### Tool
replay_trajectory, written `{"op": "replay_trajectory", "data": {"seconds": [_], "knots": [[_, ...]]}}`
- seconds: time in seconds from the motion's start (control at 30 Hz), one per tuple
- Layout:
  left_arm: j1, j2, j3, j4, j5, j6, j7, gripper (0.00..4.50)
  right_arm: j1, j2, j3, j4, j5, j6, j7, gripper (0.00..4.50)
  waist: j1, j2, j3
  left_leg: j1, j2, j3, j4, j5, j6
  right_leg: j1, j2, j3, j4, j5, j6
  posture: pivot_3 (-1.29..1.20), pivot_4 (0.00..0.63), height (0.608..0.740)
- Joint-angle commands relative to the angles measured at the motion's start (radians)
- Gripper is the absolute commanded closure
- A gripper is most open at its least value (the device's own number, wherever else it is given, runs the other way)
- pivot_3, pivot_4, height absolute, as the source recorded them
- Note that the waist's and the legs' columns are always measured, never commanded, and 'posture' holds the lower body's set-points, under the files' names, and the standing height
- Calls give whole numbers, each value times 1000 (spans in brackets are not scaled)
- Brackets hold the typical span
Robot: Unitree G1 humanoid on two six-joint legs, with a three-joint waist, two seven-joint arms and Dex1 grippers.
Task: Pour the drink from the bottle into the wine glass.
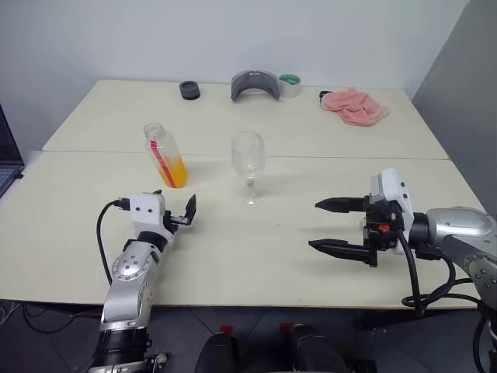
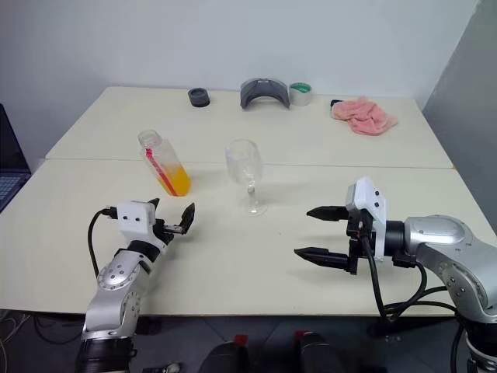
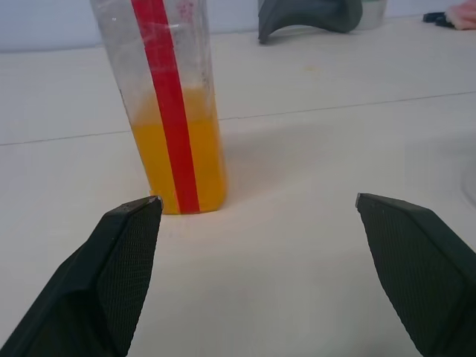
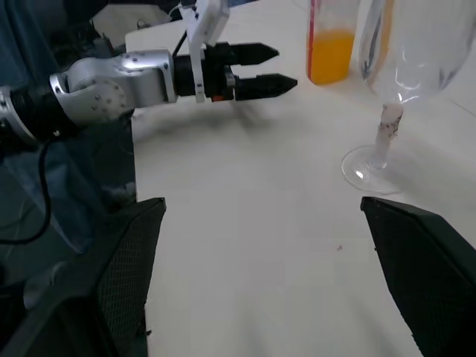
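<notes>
— Where do the two head views look from?
— From above and behind the arms, facing forward and down over the pale cream table; both share the whole tabletop.
— And the left wrist view?
— Low and close, looking along its gripper at the clear squarish plastic bottle.
— The right wrist one?
— Low, facing across the table; it shares that bottle, the clear stemmed wine glass and the left gripper with the head views.

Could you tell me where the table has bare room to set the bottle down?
Free: the table between left gripper and right gripper, in front of the wine glass. Crowded: far edge, with tape roll, grey headset, pink cloth.
</notes>
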Motion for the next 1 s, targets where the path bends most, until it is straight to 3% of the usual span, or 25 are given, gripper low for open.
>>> {"op": "replay_trajectory", "data": {"seconds": [0.03,0.6,1.0], "knots": [[-33,12,23,20,12,-43,4,0,-26,2,-26,-29,44,13,-42,18,1,0,0,0,0,0,0,0,0,0,0,0,0,0,0,0,150,740],[-152,90,84,168,-29,-78,-85,0,-113,55,20,10,68,1,-102,18,8,-1,0,0,1,0,0,0,0,0,-2,-1,0,0,0,0,150,740],[-326,144,80,374,-12,-131,-160,0,-149,68,23,0,95,8,-144,18,12,-1,0,-1,1,0,-1,0,0,-1,-2,-2,0,0,0,0,150,740]]}}
